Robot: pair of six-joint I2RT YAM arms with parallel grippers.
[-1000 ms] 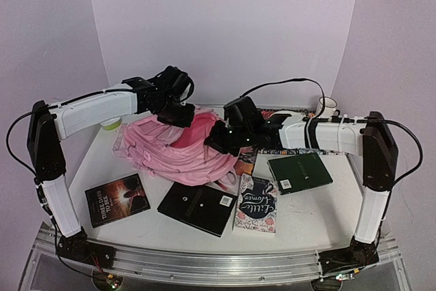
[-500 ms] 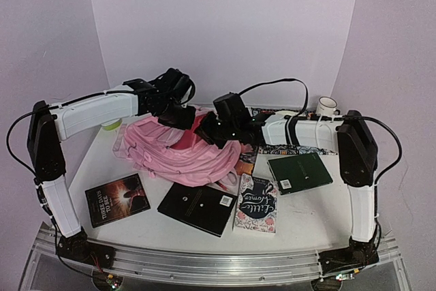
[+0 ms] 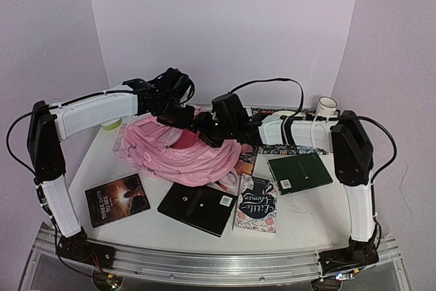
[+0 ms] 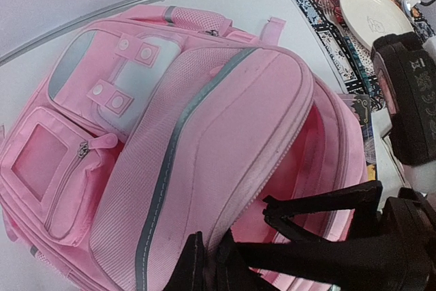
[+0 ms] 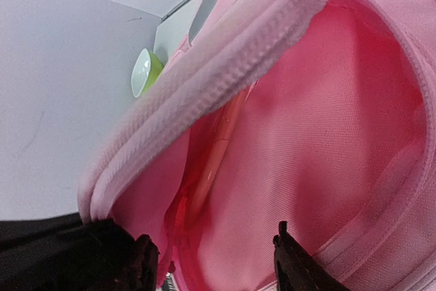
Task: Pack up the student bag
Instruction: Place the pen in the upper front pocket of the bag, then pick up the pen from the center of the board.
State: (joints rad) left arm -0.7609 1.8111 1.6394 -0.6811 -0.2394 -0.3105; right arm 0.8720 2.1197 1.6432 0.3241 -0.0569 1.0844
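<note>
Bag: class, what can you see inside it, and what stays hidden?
Inside the bag, the right wrist view shows pink lining and a slim pale stick, perhaps a pen, along a seam. The open right gripper sits at the mouth. The bottom is hidden.

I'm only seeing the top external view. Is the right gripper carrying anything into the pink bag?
Observer: No. The right wrist view shows the right gripper open, with nothing between its fingers, inside the student bag.
Operator: Is the left one holding the opening?
Observer: Yes. In the left wrist view, the left gripper is pinched shut on the bag's zipper rim.
Operator: Is there anything in there?
Observer: One slim pen-like object lies against the lining. I cannot tell what it is.
</note>
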